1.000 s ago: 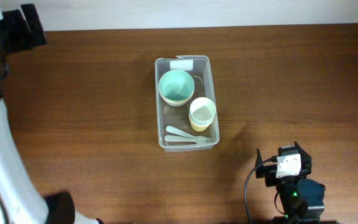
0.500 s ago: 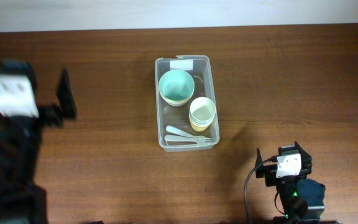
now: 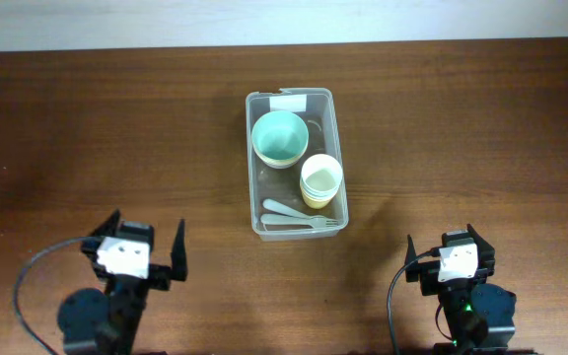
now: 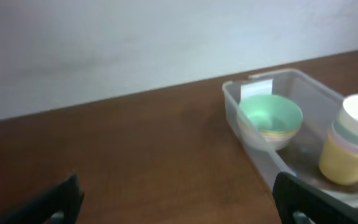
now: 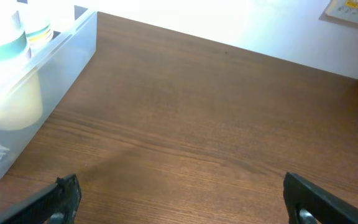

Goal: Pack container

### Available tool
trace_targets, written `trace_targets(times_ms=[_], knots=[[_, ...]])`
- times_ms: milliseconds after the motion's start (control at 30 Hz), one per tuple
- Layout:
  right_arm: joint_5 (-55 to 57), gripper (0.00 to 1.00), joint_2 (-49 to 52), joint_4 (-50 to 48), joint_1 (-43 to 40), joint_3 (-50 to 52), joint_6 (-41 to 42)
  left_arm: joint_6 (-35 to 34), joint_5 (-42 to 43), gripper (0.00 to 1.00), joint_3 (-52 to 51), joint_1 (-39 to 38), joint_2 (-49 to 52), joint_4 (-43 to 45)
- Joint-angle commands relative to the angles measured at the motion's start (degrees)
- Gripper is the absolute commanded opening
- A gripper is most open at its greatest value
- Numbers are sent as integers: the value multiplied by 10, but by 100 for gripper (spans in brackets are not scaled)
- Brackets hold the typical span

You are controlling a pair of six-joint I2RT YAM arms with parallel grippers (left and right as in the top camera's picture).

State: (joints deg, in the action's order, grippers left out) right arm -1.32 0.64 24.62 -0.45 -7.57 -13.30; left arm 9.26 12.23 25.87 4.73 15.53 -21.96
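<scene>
The clear container [image 3: 257, 148] stands at the table's middle, white label at its far end. Inside are a stack of green bowls [image 3: 280, 137], a stack of yellow cups [image 3: 320, 180] and pale cutlery [image 3: 299, 217]. My left gripper [image 3: 146, 247] is open and empty at the front left, well clear of the container. My right gripper [image 3: 450, 251] is open and empty at the front right. The left wrist view shows the container [image 4: 253, 134] with bowls [image 4: 270, 118] and cups [image 4: 350, 146]. The right wrist view shows the container's wall [image 5: 55, 53] at the left.
The brown wooden table [image 3: 116, 128] spreads around the container. A white wall runs along its far edge [image 3: 116, 22].
The left arm has swung down from the far left and is still moving at the front left. The right arm and the container's contents have not moved.
</scene>
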Motion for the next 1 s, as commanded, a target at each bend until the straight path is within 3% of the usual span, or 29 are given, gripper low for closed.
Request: trace_targets(times_ms=[0, 233, 500, 733, 967], knots=[[3, 99, -4, 0, -4, 4, 2, 7, 0, 100, -83, -12, -68, 43], [3, 99, -4, 0, -4, 4, 2, 7, 0, 100, -177, -16, -153, 83], [3, 99, -4, 0, -4, 5, 2, 7, -59, 100, -191, -18, -152, 116], [3, 99, -4, 0, -4, 4, 2, 7, -101, 100, -255, -18, -152, 217], [3, 99, -4, 0, -4, 4, 2, 7, -105, 100, -254, -42, -152, 176]])
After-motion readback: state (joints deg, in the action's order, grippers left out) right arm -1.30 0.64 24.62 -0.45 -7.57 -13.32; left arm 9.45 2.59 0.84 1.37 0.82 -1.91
